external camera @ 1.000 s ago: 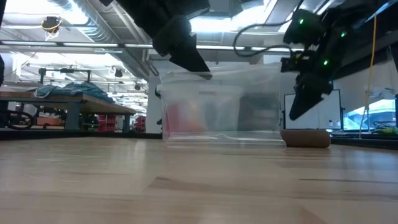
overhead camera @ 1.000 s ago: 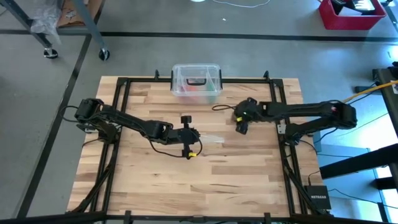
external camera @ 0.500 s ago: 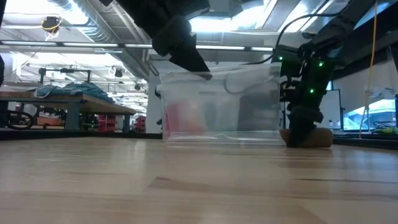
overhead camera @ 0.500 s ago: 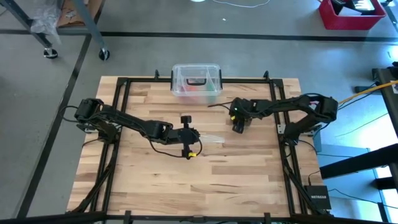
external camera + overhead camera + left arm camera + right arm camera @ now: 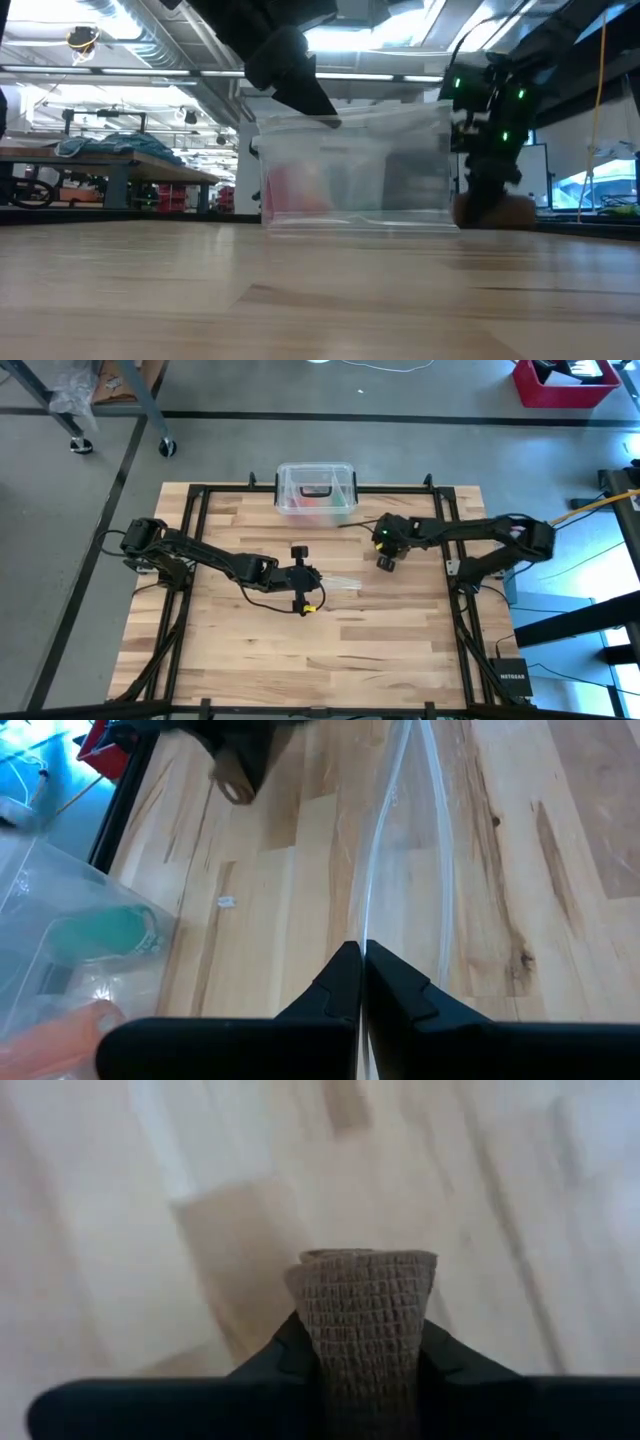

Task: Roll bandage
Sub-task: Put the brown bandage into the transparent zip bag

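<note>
The bandage [image 5: 365, 1305] is a small brown roll of woven fabric. It stands between the fingers of my right gripper [image 5: 385, 562], at the table's far right; the low view shows the roll [image 5: 497, 212] low under the gripper. My left gripper [image 5: 314, 581] hovers over the table's middle, shut on a clear plastic bag [image 5: 342, 582] that reaches out toward the right. In the left wrist view the roll [image 5: 236, 786] shows far ahead under the dark right gripper. My right gripper pinches the roll's curved sides [image 5: 322, 1342] between its two fingers [image 5: 275, 1355], steeply from above. One end of the roll points ahead of the fingers. Whether the roll is clear of the table, I cannot tell. My left gripper pinches the bag's near edge [image 5: 365, 935] between its shut fingertips, slanting down. The thin clear sheet runs on ahead of the fingers over the wood.
A clear plastic box [image 5: 316, 495] with a black handle and coloured things inside stands at the table's far edge, between the arms. Black frame rails [image 5: 192, 530] run along the table's sides. Bare wood lies across the near half.
My right gripper has come down onto the brown roll, shifting slightly toward the table's left, and has shut on it. The roll now looks a little raised and blurred in the low view.
</note>
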Robot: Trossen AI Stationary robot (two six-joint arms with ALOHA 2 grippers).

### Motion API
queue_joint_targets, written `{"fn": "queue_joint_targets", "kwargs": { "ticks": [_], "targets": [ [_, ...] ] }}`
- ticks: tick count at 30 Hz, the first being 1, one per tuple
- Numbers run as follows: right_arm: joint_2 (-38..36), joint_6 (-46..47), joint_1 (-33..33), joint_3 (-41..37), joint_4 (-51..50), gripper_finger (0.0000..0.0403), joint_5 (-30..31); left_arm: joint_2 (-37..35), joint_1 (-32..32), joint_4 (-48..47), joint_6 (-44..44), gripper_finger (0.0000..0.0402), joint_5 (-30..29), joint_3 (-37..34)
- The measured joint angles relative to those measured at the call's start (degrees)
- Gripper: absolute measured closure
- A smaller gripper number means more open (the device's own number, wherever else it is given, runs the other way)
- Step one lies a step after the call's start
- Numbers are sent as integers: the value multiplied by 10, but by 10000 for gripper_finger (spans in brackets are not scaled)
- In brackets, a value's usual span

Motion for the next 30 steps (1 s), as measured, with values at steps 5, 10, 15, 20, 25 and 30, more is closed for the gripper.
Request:
{"fn": "queue_joint_targets", "kwargs": {
  "ticks": [5,10,15,20,25,30],
  "targets": [
    [-100,25,45,29,-34,326,4,0,0,2,0,400,0,0],
    [-187,55,130,43,42,326,4,0,-1,6,3,400,0,0],
    [-202,58,244,43,183,326,26,0,-1,16,-1,400,0,0],
    [-143,-10,336,35,353,326,68,0,-1,43,-4,400,10,0],
    [-55,-101,353,35,487,327,79,0,-1,74,-8,400,23,0],
    [15,-178,352,34,581,327,73,0,2,88,-38,400,64,0]
  ]
}}
